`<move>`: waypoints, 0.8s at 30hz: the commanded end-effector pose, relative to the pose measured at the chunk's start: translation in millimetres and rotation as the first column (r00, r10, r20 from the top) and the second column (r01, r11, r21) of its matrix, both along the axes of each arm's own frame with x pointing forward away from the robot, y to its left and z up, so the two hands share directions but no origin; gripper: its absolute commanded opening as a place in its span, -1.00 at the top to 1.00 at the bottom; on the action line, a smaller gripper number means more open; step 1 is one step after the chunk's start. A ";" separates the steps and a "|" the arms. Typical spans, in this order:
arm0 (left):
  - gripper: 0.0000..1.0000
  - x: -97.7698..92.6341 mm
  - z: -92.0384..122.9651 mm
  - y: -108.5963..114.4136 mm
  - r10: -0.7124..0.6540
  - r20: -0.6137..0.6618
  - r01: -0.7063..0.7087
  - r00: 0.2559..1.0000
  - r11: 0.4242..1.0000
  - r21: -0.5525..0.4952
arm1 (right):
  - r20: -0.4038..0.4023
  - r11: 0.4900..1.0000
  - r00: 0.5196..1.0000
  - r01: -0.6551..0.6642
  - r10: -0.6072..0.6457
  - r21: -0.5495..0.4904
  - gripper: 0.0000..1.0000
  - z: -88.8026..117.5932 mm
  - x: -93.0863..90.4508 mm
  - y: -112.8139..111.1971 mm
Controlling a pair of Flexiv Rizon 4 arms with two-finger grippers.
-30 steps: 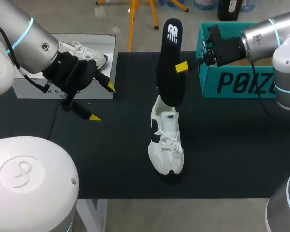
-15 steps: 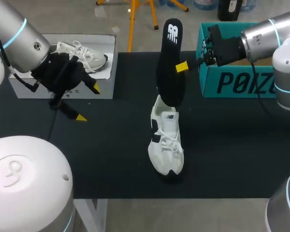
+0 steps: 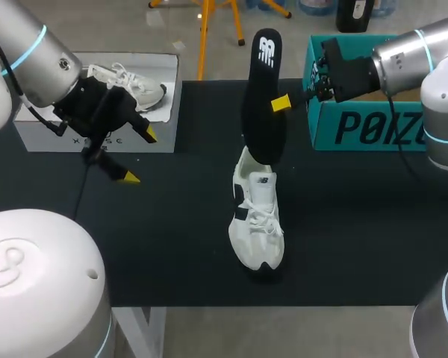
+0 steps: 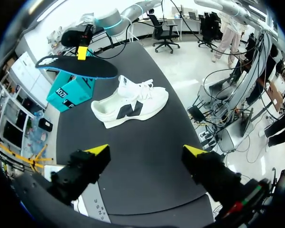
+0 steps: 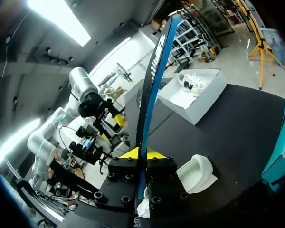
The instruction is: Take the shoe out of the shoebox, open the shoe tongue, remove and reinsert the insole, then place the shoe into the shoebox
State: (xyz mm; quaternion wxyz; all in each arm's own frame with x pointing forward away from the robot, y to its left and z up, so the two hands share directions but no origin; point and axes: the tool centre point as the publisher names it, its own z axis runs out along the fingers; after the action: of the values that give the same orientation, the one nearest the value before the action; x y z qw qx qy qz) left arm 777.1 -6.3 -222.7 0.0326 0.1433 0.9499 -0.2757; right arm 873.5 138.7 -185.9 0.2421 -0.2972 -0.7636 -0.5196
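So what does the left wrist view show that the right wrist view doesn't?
Only the left wrist view: the whole side of the white lace-up sneaker, laces included, and the left arm's jaws standing open and empty. Only the right wrist view: a second white shoe lying in the open white cardboard shoebox. Both: the black insole clamped in the right arm's jaws, the teal box, and at least the sneaker's heel.

We see a black surface (image 3: 172, 239) carrying a white shoe (image 3: 257, 216) at centre, a white shoebox (image 3: 37, 138) at upper left and a teal box (image 3: 373, 127) at upper right.
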 end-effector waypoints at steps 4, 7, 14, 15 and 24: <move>-1.00 2.0 -0.5 -1.0 -0.002 -0.004 0.002 1.000 1.000 0.005 | -0.003 1.000 1.000 -0.002 0.002 -0.018 1.00 -17.7 22.0 -1.3; -1.00 2.0 -0.5 -1.0 -0.002 -0.004 0.002 1.000 1.000 0.005 | 0.011 1.000 1.000 -0.004 0.004 -0.018 1.00 -29.7 33.9 -1.3; -1.00 2.0 -0.5 -1.0 -0.002 -0.004 0.002 1.000 1.000 0.005 | 0.008 0.999 1.000 0.013 -0.014 0.048 1.00 -49.2 52.8 0.4; -1.00 2.0 -0.5 -1.0 -0.002 -0.004 0.002 1.000 1.000 0.005 | 0.018 0.998 1.000 0.013 -0.014 0.055 1.00 -51.6 53.7 1.5; -1.00 2.0 -0.5 -1.0 -0.002 -0.004 0.002 1.000 1.000 0.005 | 0.046 0.994 0.998 0.026 -0.031 0.104 1.00 -76.8 46.2 3.1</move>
State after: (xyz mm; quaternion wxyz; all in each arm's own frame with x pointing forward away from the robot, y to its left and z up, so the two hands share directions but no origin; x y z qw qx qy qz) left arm 778.4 -6.9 -223.3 0.0316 0.1435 0.9500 -0.2755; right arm 923.6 139.4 -256.3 0.2344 -0.2805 -0.7410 -0.5633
